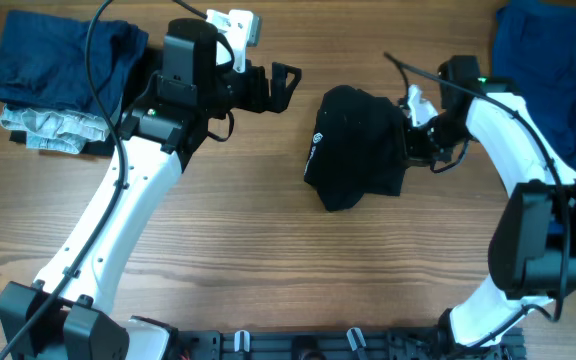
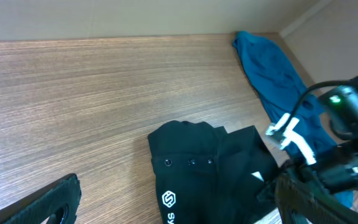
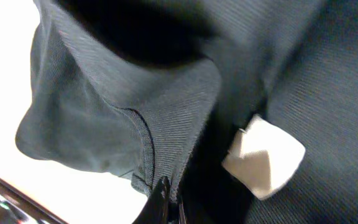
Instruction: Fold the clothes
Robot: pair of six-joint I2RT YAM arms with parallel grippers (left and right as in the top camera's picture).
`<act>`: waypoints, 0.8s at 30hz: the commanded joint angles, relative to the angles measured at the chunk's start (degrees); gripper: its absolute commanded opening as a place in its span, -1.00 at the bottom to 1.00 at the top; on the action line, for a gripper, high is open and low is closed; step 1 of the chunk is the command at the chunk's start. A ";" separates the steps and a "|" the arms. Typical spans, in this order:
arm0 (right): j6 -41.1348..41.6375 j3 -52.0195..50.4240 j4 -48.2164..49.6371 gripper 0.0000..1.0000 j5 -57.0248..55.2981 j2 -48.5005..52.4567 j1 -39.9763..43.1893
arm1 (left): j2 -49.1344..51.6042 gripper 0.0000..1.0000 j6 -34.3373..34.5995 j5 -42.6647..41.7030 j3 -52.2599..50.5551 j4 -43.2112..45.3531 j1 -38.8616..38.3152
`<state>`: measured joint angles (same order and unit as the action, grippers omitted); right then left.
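Note:
The clothes here are a black shirt (image 1: 353,145) with a small white logo, lying bunched mid-table, and a royal-blue garment (image 1: 553,70) at the far right. My right gripper (image 1: 407,148) is shut on the black shirt's right edge. In the right wrist view a fold of the fabric (image 3: 135,112) is pinched at the fingertips (image 3: 166,200), beside a white tag (image 3: 263,155). My left gripper (image 1: 283,88) stands open just left of the shirt, holding nothing. In its wrist view the black shirt (image 2: 210,180) lies ahead between the spread fingers (image 2: 48,202), with the blue garment (image 2: 272,74) beyond.
A stack of folded clothes (image 1: 58,70), dark navy on top of a pale patterned piece, sits at the table's far left corner. The right arm (image 2: 347,112) crosses the right of the left wrist view. Bare wood table (image 1: 268,230) lies in front.

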<state>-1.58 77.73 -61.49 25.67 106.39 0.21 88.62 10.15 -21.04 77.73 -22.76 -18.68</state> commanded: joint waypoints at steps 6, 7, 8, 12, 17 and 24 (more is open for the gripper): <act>17.03 -4.04 -0.61 -0.91 -8.11 -1.51 1.22 | 0.44 0.99 -1.01 0.79 -0.13 0.17 0.17; 17.09 -4.92 -0.44 -0.91 -8.11 -1.51 1.46 | 0.44 0.99 -1.01 0.79 -0.13 0.17 0.17; 18.14 -6.86 -0.09 -0.91 -8.52 -1.51 2.05 | 0.44 1.00 -1.01 0.81 -0.13 0.15 0.17; 21.09 -10.95 3.02 -0.91 -9.46 -1.51 4.35 | 0.44 1.00 -1.01 0.81 -0.13 0.15 0.17; 21.81 -12.63 4.46 -0.70 -11.93 -1.51 6.14 | 0.44 1.00 -1.03 1.90 -0.13 -0.52 0.17; 17.64 -10.69 2.38 0.97 -6.05 -3.61 6.14 | 0.44 1.00 -3.78 2.69 -0.13 -1.27 0.17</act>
<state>18.15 65.69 -58.26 16.67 105.93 6.22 88.60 8.95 -19.16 77.73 -23.92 -18.68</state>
